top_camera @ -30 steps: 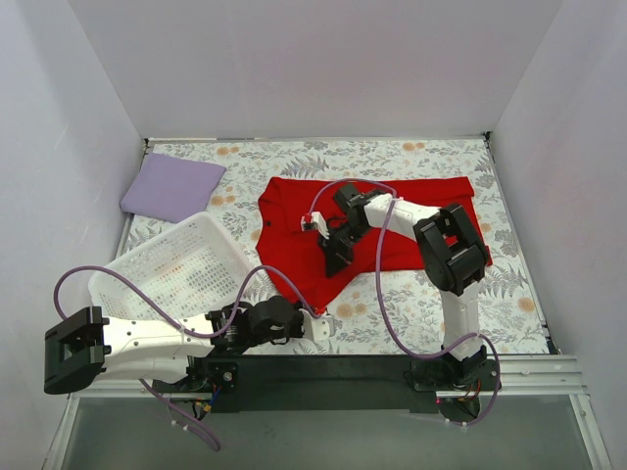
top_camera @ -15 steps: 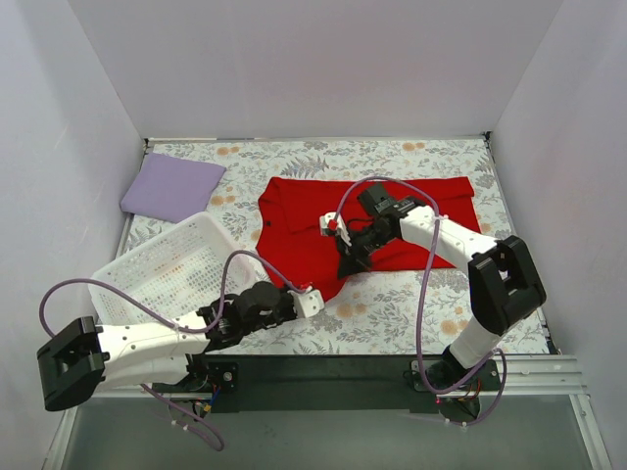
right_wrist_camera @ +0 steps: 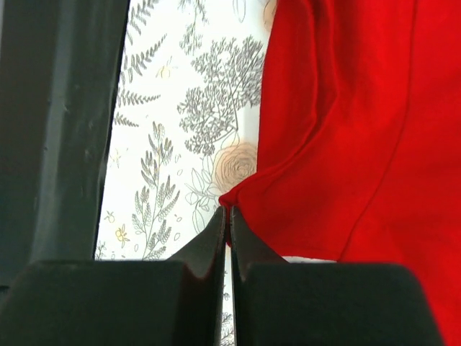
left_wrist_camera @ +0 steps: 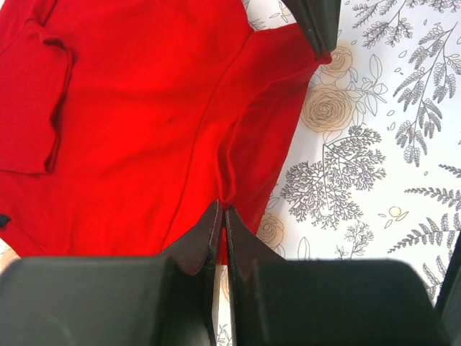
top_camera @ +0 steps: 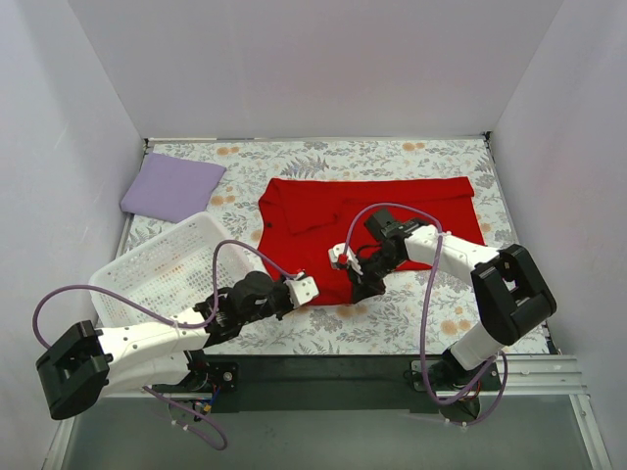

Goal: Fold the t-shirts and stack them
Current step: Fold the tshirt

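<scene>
A red t-shirt point(top_camera: 377, 208) lies spread in the middle of the floral table. Its near edge is stretched between my two grippers. My left gripper point(top_camera: 312, 291) is shut on the shirt's near hem; the left wrist view shows red cloth point(left_wrist_camera: 144, 115) pinched between its fingertips point(left_wrist_camera: 222, 213). My right gripper point(top_camera: 356, 285) is shut on a near corner of the shirt point(right_wrist_camera: 360, 130), held at its tips point(right_wrist_camera: 226, 211). The two grippers are close together, and a right fingertip point(left_wrist_camera: 315, 25) shows in the left wrist view. A folded lilac t-shirt point(top_camera: 172, 186) lies at the far left.
A white mesh basket point(top_camera: 167, 266) stands at the near left, partly under my left arm. White walls close in the table on three sides. A black rail point(top_camera: 333, 367) runs along the near edge. A dark band point(right_wrist_camera: 57, 130) fills the left of the right wrist view.
The right gripper has moved toward the near edge, pulling the shirt's edge with it. The left gripper still grips the shirt's near hem beside the right one.
</scene>
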Robot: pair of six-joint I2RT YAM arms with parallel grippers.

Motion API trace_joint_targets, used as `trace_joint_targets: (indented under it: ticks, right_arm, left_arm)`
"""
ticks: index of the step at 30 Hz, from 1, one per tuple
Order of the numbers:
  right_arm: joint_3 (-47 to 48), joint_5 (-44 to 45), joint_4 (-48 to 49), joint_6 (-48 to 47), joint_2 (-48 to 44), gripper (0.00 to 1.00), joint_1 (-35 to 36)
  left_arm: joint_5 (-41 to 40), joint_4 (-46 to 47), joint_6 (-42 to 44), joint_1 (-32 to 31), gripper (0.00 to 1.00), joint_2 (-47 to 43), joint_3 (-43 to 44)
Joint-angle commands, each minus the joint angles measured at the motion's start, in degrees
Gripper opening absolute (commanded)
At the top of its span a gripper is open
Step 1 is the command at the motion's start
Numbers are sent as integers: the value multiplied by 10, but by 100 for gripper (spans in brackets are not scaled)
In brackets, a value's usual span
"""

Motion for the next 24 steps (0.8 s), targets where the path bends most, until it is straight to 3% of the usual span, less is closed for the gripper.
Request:
trace_joint_targets:
  ticks: [1,9,18,24]
  right_arm:
    - [-19,23,-4,-38,-21,6,11]
    - [-35,51,18,-31,-15,8,17]
    - [-29,32,18,-23,-14,25,16]
    - [-21,54,-7,-17,-87,36,-16]
  left_arm:
    - [10,-2,-17,3,0,0,17]
    - [-51,6,-54,3,0,-51,6]
    - [-46,-22,-57,3,0,-94,-1]
    - [-12,-39,-50,3,0,-90,6]
